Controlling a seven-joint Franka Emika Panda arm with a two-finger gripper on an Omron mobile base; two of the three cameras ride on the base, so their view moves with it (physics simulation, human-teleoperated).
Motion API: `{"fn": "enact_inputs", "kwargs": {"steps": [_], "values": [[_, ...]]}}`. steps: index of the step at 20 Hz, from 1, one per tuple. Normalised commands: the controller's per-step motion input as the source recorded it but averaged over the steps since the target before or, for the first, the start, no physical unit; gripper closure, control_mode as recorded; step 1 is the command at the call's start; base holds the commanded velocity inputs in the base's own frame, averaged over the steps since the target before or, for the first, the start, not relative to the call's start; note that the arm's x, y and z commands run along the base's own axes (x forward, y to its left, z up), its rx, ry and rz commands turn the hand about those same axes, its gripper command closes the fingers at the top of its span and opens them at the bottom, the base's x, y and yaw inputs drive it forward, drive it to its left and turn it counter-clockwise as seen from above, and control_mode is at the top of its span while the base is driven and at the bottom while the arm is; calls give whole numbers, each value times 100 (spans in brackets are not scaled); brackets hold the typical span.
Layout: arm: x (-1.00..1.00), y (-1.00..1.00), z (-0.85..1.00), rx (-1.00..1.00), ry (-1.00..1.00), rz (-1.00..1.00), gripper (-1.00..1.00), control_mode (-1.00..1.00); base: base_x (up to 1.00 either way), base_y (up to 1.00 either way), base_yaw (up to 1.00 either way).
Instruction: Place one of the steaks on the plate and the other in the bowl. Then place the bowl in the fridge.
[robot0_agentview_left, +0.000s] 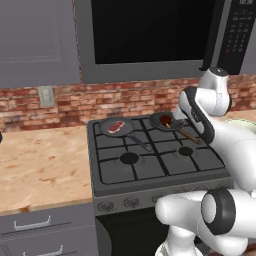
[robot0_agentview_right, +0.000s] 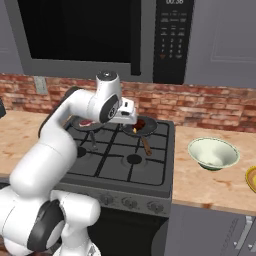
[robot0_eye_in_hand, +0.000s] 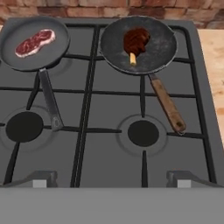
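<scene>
On the stove, the red marbled steak (robot0_eye_in_hand: 35, 42) lies in the left dark pan (robot0_eye_in_hand: 27, 61). The darker steak (robot0_eye_in_hand: 135, 40) lies in the right pan (robot0_eye_in_hand: 162, 48), whose brown wooden handle (robot0_eye_in_hand: 167, 106) points toward me. My gripper (robot0_eye_in_hand: 111, 180) hovers above the front burners with its fingertips (robot0_eye_in_hand: 41, 178) wide apart, open and holding nothing. The pale bowl (robot0_agentview_right: 213, 152) stands on the counter right of the stove, and a sliver of the yellow plate (robot0_agentview_right: 251, 179) shows at the right edge. The fridge is out of view.
A black microwave (robot0_agentview_left: 150, 35) hangs above the stove (robot0_agentview_left: 150, 160), with a brick wall (robot0_agentview_left: 75, 100) behind. Wooden counter (robot0_agentview_left: 40, 165) runs on both sides. The left pan's dark handle (robot0_eye_in_hand: 49, 100) ends just right of the front-left burner.
</scene>
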Motion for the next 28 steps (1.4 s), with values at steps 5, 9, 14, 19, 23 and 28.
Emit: {"fn": "enact_inputs", "kwargs": {"steps": [5, 9, 14, 19, 23, 28], "values": [[39, 0, -30, -2, -4, 0, -100, -100, 0, 0, 0], [40, 0, -28, 0, -3, 0, -100, -100, 0, 0, 0], [42, -1, -25, 0, 0, 0, -100, -100, 0, 0, 0], [46, 0, -16, 0, 0, 0, -100, -100, 0, 0, 0], [38, -11, -3, 0, 0, 0, -100, -100, 0, 0, 0], [42, -19, -8, 1, 0, 0, -100, -100, 0, 0, 0]]}}
